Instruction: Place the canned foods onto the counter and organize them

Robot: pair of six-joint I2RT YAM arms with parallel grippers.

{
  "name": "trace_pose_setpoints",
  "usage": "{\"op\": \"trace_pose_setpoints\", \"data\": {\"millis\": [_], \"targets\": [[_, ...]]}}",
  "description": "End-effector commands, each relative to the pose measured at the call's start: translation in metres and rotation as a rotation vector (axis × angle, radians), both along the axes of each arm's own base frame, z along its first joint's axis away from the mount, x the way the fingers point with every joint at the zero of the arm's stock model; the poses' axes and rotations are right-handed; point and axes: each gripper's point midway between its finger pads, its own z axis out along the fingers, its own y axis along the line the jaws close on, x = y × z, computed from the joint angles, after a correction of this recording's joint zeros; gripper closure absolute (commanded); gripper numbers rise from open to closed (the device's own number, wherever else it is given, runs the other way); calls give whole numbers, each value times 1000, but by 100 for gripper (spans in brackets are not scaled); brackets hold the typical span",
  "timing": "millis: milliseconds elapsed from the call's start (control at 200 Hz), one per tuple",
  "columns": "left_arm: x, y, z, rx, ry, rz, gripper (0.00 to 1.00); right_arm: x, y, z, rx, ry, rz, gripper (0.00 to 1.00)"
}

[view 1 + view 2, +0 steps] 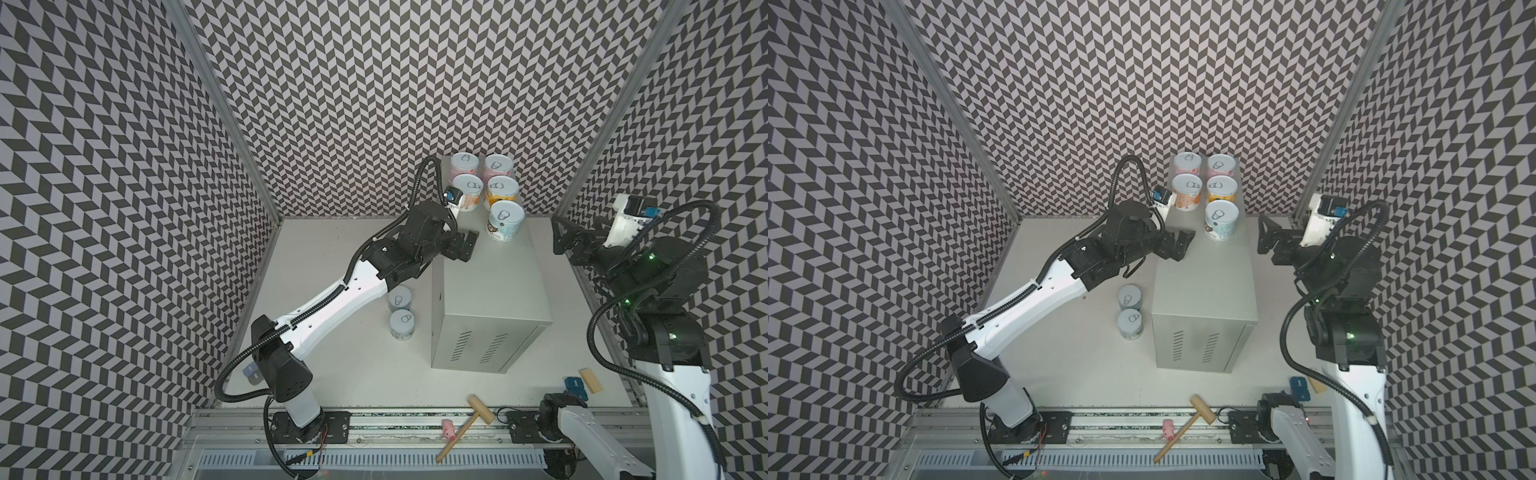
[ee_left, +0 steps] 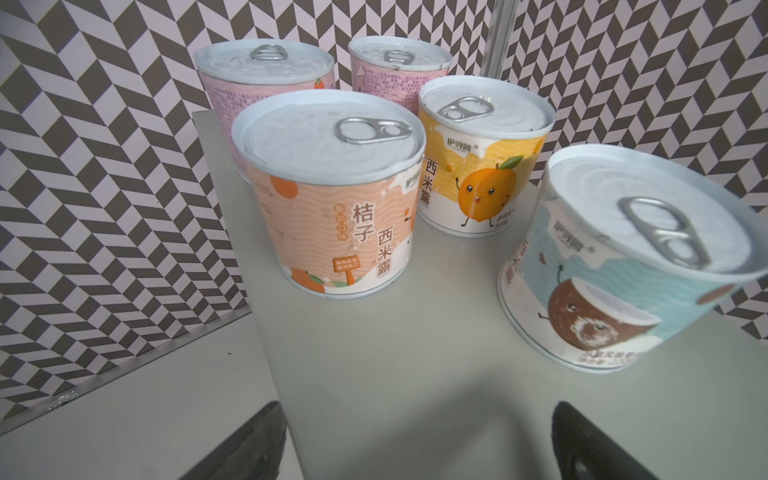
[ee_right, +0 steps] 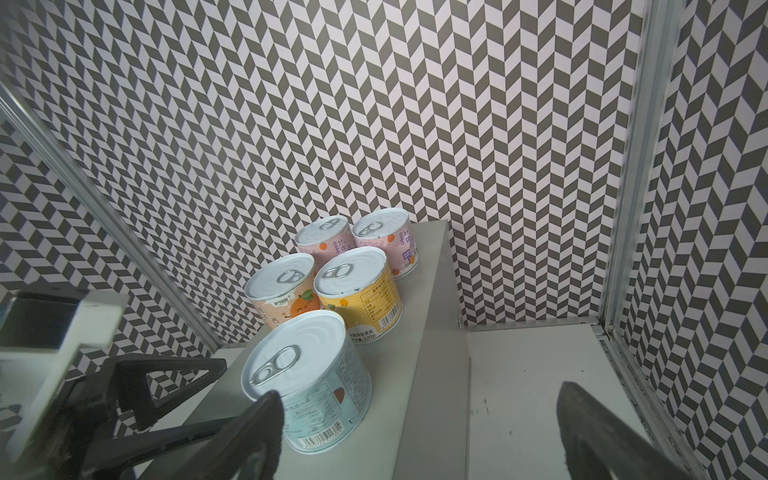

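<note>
Five cans stand at the far end of the grey counter (image 1: 490, 282) (image 1: 1204, 286): two pink ones (image 1: 463, 164) (image 1: 497, 168), a peach one (image 1: 467, 192) (image 2: 332, 216), a yellow one (image 1: 502, 192) (image 2: 478, 178) and a light blue one (image 1: 505, 221) (image 3: 307, 382). Two more cans (image 1: 400, 299) (image 1: 402, 325) stand on the white floor left of the counter. My left gripper (image 1: 465, 245) (image 2: 415, 419) hovers open over the counter's left edge, short of the cans. My right gripper (image 1: 561, 237) (image 3: 419, 395) is open and empty, just off the counter's right side.
Chevron-patterned walls close in the back and both sides. At the front rail lie a wooden mallet (image 1: 465, 424) and a small pink piece (image 1: 448, 429). A wooden block (image 1: 591, 380) and a blue part (image 1: 575, 384) sit at the front right.
</note>
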Motion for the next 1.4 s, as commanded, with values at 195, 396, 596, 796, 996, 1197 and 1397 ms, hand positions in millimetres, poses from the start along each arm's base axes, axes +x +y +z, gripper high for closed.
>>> {"op": "trace_pose_setpoints", "data": {"millis": [195,396,596,796,996,1197,1397], "targets": [[9,-8,7,-38,8,18,0,-16,3,18,-26,-60,8,1],[10,-15,2,-39,22,1,0,-18,4,17,-26,-62,16,1],[6,-25,0,-33,26,-33,0,-19,4,16,-28,-61,16,1],[1,-27,1,-8,13,-29,0,-16,5,12,-28,-54,25,1],[3,-13,9,95,-75,130,0,-15,6,11,-28,-53,28,1],[0,-2,24,165,-142,226,0,-16,7,12,-28,-55,33,1],[-4,-1,31,181,-159,233,0,-16,7,12,-28,-56,34,1]]}}
